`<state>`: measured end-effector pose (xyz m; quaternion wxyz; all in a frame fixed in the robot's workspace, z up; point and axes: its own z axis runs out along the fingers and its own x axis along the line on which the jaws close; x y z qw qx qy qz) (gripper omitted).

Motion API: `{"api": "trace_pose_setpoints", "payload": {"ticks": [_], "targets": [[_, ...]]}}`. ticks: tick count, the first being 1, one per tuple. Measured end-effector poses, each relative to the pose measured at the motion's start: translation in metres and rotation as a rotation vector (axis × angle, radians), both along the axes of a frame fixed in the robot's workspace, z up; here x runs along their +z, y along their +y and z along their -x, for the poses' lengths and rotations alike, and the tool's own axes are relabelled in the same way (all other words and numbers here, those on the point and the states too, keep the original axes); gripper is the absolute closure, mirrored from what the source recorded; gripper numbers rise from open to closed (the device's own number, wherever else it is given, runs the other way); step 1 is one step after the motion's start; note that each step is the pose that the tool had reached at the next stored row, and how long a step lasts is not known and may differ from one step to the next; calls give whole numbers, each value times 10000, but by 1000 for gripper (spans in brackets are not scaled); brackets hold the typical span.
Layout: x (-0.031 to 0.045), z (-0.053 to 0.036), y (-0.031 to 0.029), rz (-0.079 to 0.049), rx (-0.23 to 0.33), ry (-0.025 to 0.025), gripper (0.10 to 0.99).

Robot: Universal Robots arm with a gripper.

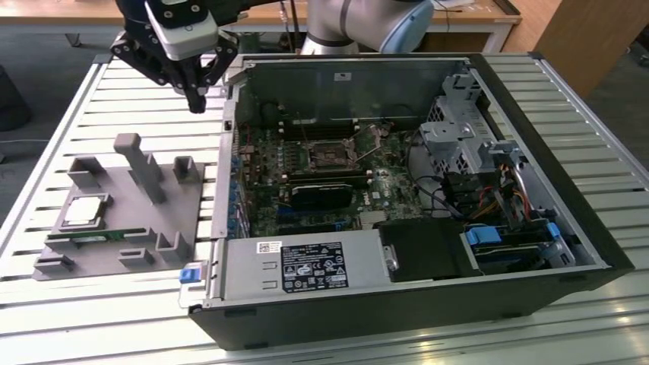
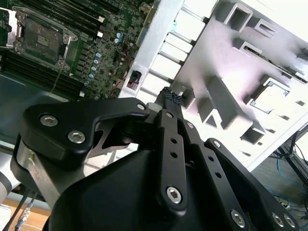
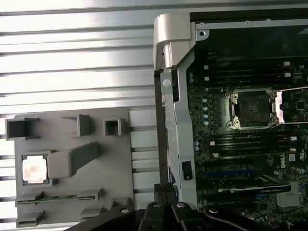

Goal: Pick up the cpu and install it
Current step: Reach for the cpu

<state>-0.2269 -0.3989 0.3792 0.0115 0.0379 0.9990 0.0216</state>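
Observation:
The cpu (image 1: 84, 211) (image 3: 34, 169), a shiny silver square, lies flat in a recess of the grey holder (image 1: 152, 220) (image 3: 96, 178) at the exterior view's left. My gripper (image 1: 196, 103) (image 3: 166, 189) (image 2: 171, 96) hangs above the slatted table, between the holder's far end and the open computer case (image 1: 568, 228). Its black fingers are pressed together with nothing between them. The cpu is well apart from the gripper, on the holder's near side. On the motherboard, the empty cpu socket (image 1: 327, 154) (image 3: 252, 109) (image 2: 41, 41) stands uncovered with its frame swung up.
A narrow green memory stick (image 1: 91, 237) (image 3: 48, 197) lies in a slot of the holder beside the cpu. A tall grey post (image 1: 137, 163) rises from the holder. The case wall (image 3: 171, 96) stands between holder and motherboard. A black expansion card stands below the socket.

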Motion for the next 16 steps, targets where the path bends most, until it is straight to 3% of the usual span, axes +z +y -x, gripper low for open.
{"api": "trace_pose_setpoints", "payload": {"ticks": [16], "targets": [[-14,138,0,1,1,1,980]]}}
